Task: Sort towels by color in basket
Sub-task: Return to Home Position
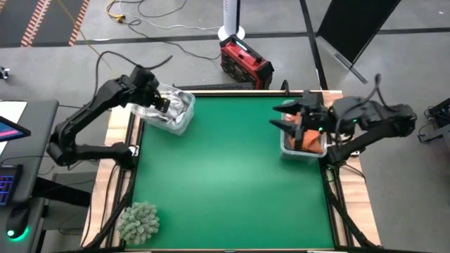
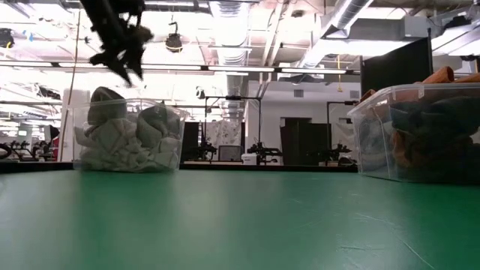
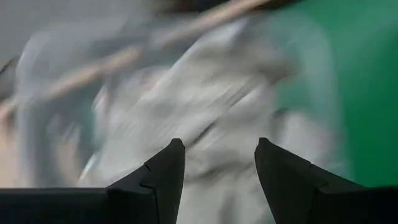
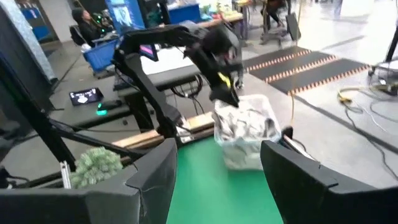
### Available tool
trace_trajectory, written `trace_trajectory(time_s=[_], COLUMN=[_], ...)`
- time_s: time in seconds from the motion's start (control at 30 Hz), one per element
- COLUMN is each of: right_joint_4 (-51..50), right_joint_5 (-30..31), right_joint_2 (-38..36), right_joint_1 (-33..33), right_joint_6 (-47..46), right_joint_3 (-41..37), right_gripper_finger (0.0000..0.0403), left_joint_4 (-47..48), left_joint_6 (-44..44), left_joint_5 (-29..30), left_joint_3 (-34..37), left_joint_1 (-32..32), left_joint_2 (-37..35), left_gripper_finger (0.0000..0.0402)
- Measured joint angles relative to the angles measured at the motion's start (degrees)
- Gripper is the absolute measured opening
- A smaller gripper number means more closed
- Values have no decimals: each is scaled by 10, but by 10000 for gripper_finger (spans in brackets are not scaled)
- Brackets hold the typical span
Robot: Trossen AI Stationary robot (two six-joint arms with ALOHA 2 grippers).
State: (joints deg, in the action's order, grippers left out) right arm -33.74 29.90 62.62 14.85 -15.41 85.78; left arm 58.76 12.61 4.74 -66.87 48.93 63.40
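Observation:
Two clear plastic bins stand on the green table. The left bin [image 1: 171,111] [image 2: 127,139] [image 4: 245,132] holds white and light grey towels [image 3: 205,106]. The right bin [image 1: 302,144] [image 2: 416,131] holds rust-orange towels [image 1: 309,139] and dark ones. My left gripper [image 1: 163,104] [image 2: 124,58] [image 3: 217,144] hangs open just above the left bin's towels, holding nothing. My right gripper [image 1: 287,114] [image 4: 217,148] is open and empty above the right bin's far-left corner, pointing across the table toward the left bin.
A fuzzy grey-green clump [image 1: 138,221] [image 4: 96,165] lies at the table's near left corner. Bare green mat [image 1: 225,169] spreads between the bins. A red and black device [image 1: 245,62] sits on the floor past the far edge. A person [image 4: 81,22] sits far off.

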Motion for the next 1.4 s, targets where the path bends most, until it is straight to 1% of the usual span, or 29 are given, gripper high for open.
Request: trace_trajectory(time_s=[0.1,0.23,0.33,0.47,0.63,0.77,0.87,1.07,1.23,1.4], right_joint_4=[-16,-20,-10,64,202,283,325,341,326,325], right_joint_5=[0,-1,-1,-1,-1,-2,-4,-16,-17,-37], right_joint_2=[-28,-72,-115,-187,-280,-352,-402,-516,-627,-618], right_joint_1=[0,3,5,12,21,23,29,45,51,49], right_joint_6=[-8,-27,-58,-89,-96,-115,-117,-117,-120,-142], right_joint_3=[-14,-74,-142,-259,-408,-504,-561,-638,-697,-712], right_gripper_finger=[260,260,260,260,256,231,202,136,85,49], left_joint_4=[-84,-199,-247,-327,-541,-694,-770,-927,-964,-974], left_joint_6=[-18,-31,-16,33,100,135,163,189,192,196], left_joint_5=[-49,-117,-124,-102,-35,26,52,58,90,95], left_joint_3=[0,19,52,127,253,331,374,456,508,546], left_joint_1=[-20,-71,-131,-226,-348,-409,-431,-440,-440,-434], left_joint_2=[-36,-87,-122,-162,-196,-201,-201,-211,-240,-275], left_gripper_finger=[185,185,185,183,163,138,120,80,49,25])
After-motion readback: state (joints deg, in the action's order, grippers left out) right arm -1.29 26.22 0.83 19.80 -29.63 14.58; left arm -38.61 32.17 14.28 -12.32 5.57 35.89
